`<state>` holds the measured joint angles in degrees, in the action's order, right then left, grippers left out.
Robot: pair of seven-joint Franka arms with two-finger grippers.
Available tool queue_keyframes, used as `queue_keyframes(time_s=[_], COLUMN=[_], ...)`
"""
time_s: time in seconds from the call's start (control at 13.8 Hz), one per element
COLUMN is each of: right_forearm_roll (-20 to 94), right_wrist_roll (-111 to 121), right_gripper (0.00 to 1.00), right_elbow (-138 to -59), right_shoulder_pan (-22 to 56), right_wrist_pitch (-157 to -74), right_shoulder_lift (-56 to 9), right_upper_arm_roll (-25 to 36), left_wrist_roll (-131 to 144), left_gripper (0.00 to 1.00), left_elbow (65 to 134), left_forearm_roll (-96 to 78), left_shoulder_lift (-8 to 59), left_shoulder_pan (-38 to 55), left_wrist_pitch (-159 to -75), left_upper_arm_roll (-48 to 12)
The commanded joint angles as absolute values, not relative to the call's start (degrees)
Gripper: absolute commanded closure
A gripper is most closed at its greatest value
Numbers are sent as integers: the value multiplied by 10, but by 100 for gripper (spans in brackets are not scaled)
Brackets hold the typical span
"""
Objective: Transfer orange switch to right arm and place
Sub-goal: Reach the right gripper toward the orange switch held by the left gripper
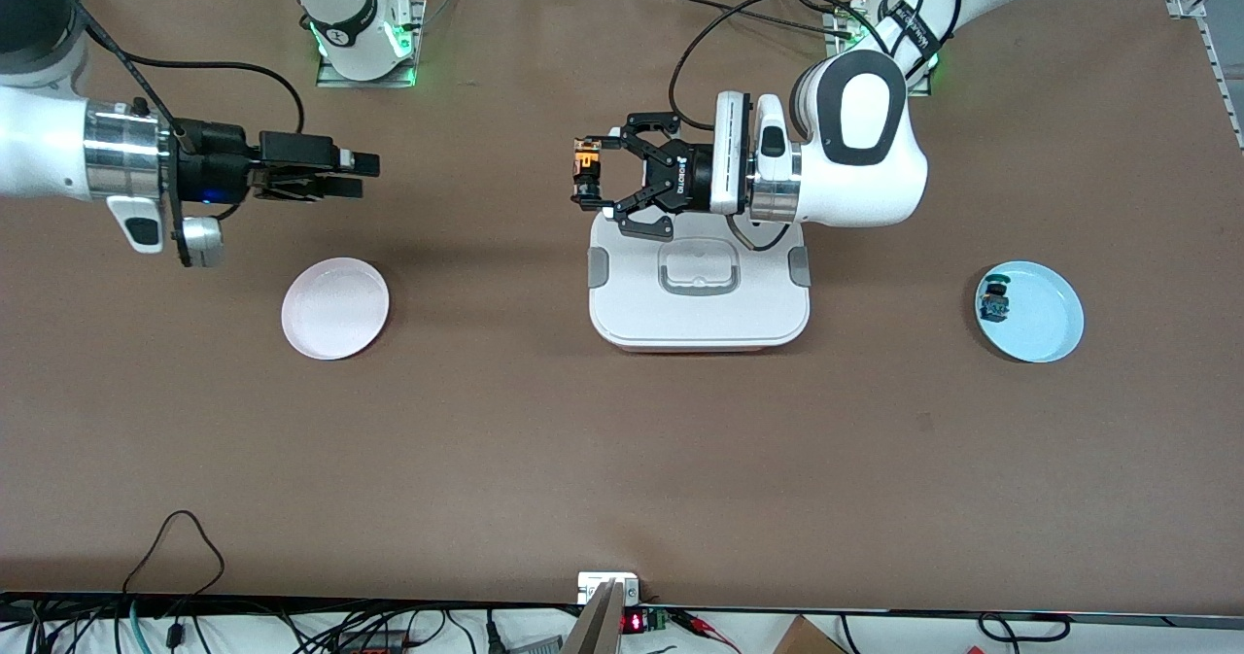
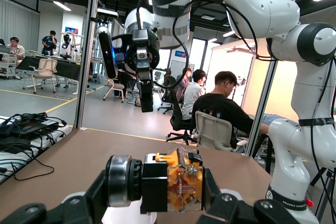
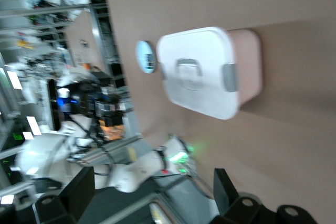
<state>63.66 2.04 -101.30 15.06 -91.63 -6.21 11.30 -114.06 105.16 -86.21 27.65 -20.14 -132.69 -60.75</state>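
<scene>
Front view: left gripper [image 1: 595,180] clamps orange switch [image 1: 586,169] above box's edge [image 1: 622,229]

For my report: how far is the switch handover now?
Done: the left claw holds the orange switch in the air over the white box. In hand: presenting it toward the open right claw. Left: handover, then placing, probably on the pink plate.

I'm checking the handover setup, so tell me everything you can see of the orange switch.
The orange switch is a tiny part with a black body, a silvery round end and an orange block with small metal contacts. It lies sideways in the air, clamped between the fingers of the left gripper, above the table just off the white lidded box's edge. Nothing else touches it.
</scene>
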Motion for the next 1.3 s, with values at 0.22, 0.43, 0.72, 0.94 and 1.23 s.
queue_keyframes(time_s=[0.22, 0.43, 0.72, 0.94, 1.23], right_forearm_roll=[794, 835, 875, 929, 982], right_wrist_roll=[25, 32, 73, 102, 104], right_gripper=[0, 0, 0, 0, 0], right_elbow=[-1079, -1081, -1091, -1115, -1121], right_shoulder_pan=[197, 214, 244, 260, 297], right_wrist_pitch=[-962, -962, -962, -967, -996], right_shoulder_lift=[-73, -93, -109, -110, -113], right_upper_arm_roll=[113, 113, 113, 113, 113], left_wrist_roll=[-1169, -1170, -1170, -1170, -1171], left_gripper=[98, 98, 98, 98, 98], left_elbow=[1056, 1056, 1056, 1056, 1056], left_forearm_roll=[-889, -895, -896, -897, -897], left_shoulder_lift=[274, 274, 274, 274, 274], left_shoulder_pan=[-206, -206, -205, -205, -205], left_wrist_pitch=[-1330, -1330, -1330, -1330, -1330], left_upper_arm_roll=[-613, -613, -613, -613, -613])
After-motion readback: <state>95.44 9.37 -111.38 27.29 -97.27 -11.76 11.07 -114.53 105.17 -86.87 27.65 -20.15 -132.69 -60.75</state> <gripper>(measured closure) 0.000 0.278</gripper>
